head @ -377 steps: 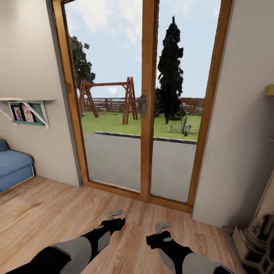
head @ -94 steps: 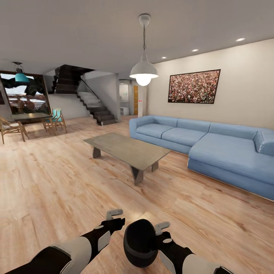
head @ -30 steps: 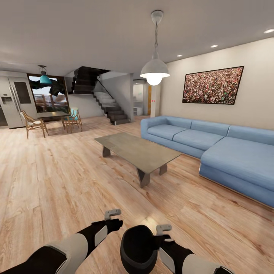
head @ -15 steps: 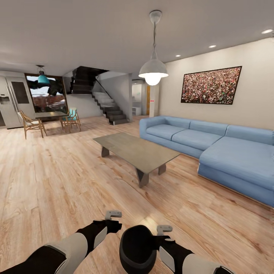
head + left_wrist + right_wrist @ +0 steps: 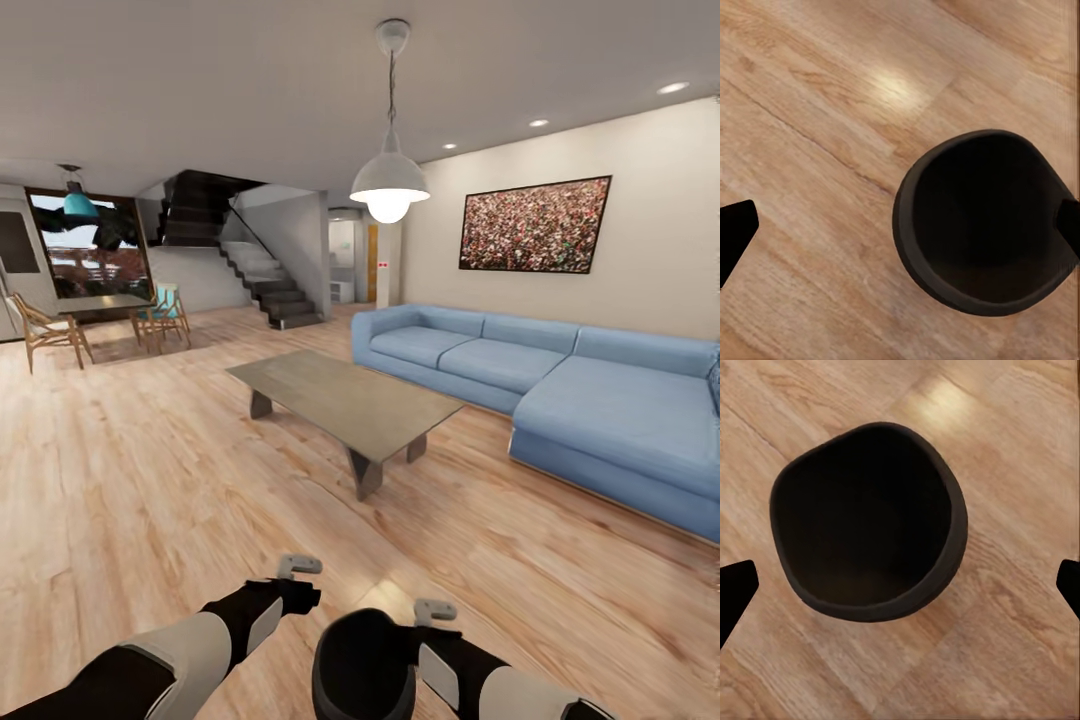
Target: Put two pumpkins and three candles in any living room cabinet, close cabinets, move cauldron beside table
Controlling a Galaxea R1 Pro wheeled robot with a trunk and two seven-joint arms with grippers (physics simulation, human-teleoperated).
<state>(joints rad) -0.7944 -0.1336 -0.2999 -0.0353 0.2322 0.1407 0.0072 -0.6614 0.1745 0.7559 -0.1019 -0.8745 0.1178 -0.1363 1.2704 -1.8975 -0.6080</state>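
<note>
The robot looks out over a big living room with a wood floor (image 5: 150, 480). Right in front of it, very near, sits the cauldron (image 5: 365, 665), a round black pot with a wide open mouth. It shows from above in both wrist views too (image 5: 986, 225) (image 5: 866, 521), standing on the floor planks with nothing inside that can be seen (it is very dark in there).

The left gripper (image 5: 298, 566) hangs just to the left of the pot. Its fingers are spread wide and hold nothing. The right gripper (image 5: 436, 607) hangs at the right of the pot, and its fingers are spread wide too, not touching the pot as far as the wrist view shows.

Farther off, in the middle of the room, stands the table (image 5: 340, 395), long, low and grey. The pot is well apart from it. A blue sofa (image 5: 560, 390) runs along the right wall, and a white lamp (image 5: 389, 190) hangs above.
</note>
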